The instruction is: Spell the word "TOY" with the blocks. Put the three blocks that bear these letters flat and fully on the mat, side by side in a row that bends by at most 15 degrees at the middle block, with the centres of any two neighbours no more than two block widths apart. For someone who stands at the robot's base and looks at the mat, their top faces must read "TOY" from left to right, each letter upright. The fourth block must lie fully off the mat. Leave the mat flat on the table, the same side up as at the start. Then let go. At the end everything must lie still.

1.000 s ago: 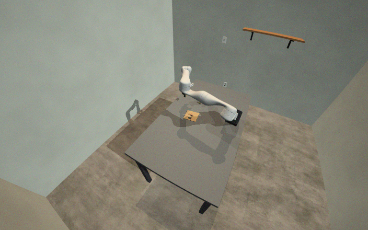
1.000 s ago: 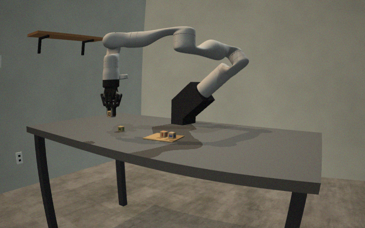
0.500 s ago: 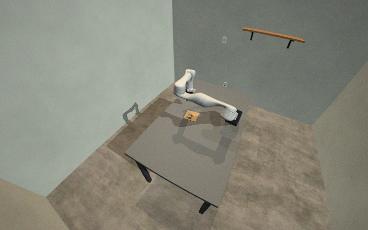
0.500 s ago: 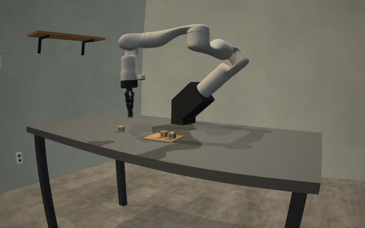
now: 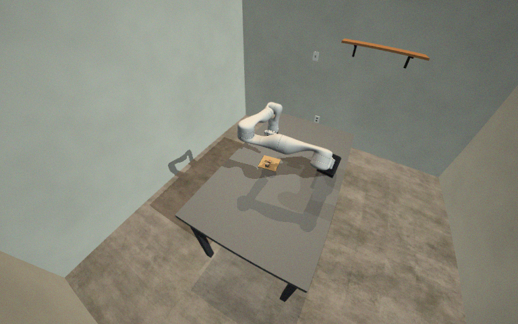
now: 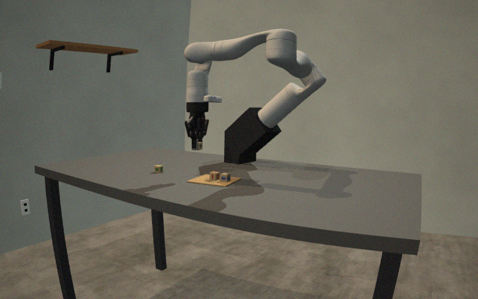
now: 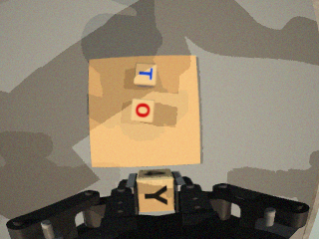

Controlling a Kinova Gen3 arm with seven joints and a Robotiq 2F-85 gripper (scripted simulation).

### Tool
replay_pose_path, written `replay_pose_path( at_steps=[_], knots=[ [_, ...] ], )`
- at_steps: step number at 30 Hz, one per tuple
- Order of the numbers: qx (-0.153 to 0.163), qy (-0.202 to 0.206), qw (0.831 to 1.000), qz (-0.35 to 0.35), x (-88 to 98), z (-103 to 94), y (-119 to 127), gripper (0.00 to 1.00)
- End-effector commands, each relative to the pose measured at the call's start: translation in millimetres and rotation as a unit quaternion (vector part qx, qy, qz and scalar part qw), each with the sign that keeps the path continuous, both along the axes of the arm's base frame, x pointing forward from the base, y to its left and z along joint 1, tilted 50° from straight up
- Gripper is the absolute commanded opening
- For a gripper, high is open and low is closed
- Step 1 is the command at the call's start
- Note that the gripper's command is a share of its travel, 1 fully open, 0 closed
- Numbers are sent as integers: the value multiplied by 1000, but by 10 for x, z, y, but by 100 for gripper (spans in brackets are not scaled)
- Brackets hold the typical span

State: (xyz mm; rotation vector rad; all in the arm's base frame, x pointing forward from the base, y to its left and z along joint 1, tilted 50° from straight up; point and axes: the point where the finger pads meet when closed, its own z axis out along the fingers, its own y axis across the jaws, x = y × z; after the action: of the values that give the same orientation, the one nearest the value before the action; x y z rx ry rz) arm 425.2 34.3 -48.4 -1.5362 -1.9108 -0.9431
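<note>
High corner view looks steeply down on my whole arm and tabletop (image 5: pixel 244 221) (image 6: pixel 317 207); exterior faces them from tabletop height, nearer; wrist peers closely past my jaws (image 6: pixel 197 145) at the mat (image 5: pixel 273 158) (image 6: pixel 197 180) (image 7: pixel 115 146), shared by all.

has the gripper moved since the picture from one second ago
Yes. In the exterior view, the gripper has shifted rightward, toward the robot's black base. It holds the Y block.
</note>
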Motion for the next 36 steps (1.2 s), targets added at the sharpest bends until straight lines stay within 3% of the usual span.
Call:
replay_pose_path(
  at_steps=[1, 9, 26, 36],
  knots=[
    [-2, 19, 1000, -18, -88, 111, 65, 21],
    [-4, 45, 998, -40, -191, 148, 84, 21],
    [-4, 46, 998, -41, -195, 147, 89, 21],
    [-4, 46, 998, -41, -186, 2, 267, 21]
  ],
)
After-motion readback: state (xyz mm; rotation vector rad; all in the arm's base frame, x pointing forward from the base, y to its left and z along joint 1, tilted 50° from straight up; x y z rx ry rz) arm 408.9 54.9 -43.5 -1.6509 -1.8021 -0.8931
